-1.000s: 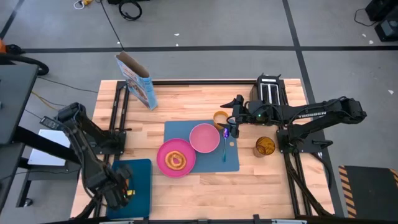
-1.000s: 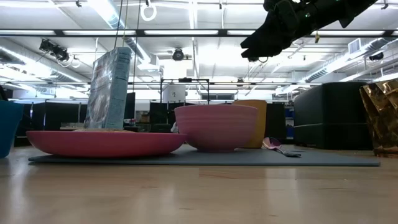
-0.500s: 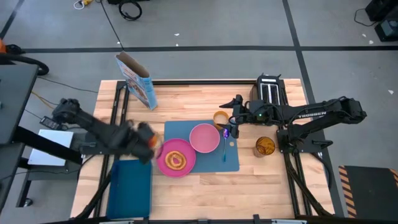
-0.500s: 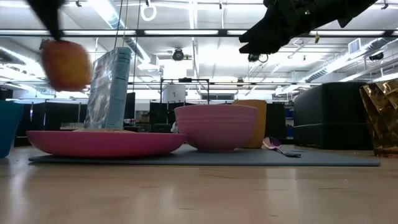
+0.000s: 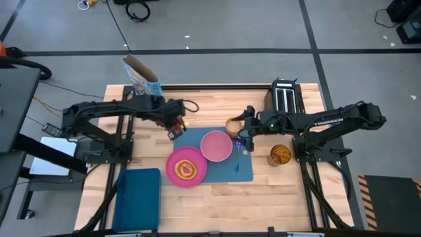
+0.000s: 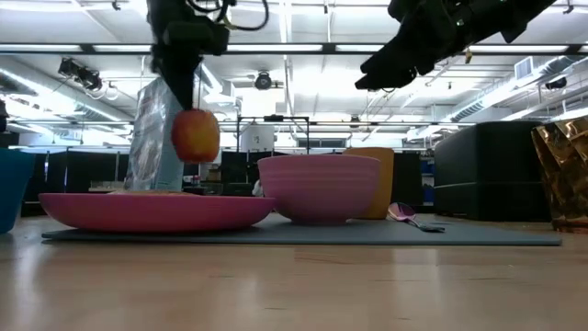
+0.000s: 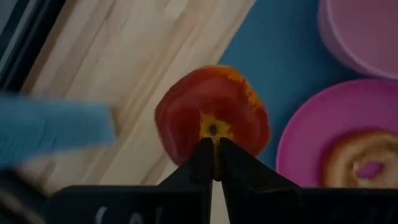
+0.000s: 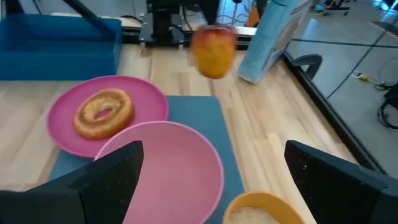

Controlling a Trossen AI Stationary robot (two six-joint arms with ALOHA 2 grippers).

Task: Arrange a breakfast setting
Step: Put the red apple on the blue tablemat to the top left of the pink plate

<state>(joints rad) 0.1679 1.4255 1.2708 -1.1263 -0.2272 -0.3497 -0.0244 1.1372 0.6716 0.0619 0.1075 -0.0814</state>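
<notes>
My left gripper [image 5: 175, 126] is shut on the red apple [image 7: 211, 115], held in the air over the far left corner of the blue placemat [image 5: 247, 172]. The apple also shows in the low view [image 6: 196, 135]. On the placemat rest the pink plate [image 5: 172, 172] with the bagel [image 5: 186, 169], the pink bowl [image 5: 216, 145] and the spoon [image 5: 237, 158]. The orange cup [image 5: 233, 125] stands at the mat's far edge. My right gripper [image 8: 214, 149] is open and empty, in the air above the cup and the bowl. My left gripper pinches the apple at its stem end [image 7: 212, 129] between its two fingertips. The fingers [image 6: 184, 87] come from above, pointing down. The apple hangs below them, clear of the table and the mat.
The blue cereal box [image 5: 143, 84] stands at the far left. The black toaster [image 5: 284, 97] is at the far right. A gold cup [image 5: 280, 155] stands right of the mat. The dark-blue tray [image 5: 138, 207] lies at the near left corner.
My left gripper has swung up from over the dark-blue tray toward the table's far edge and right, carrying the apple. The apple now hangs over the placemat's far left corner.
</notes>
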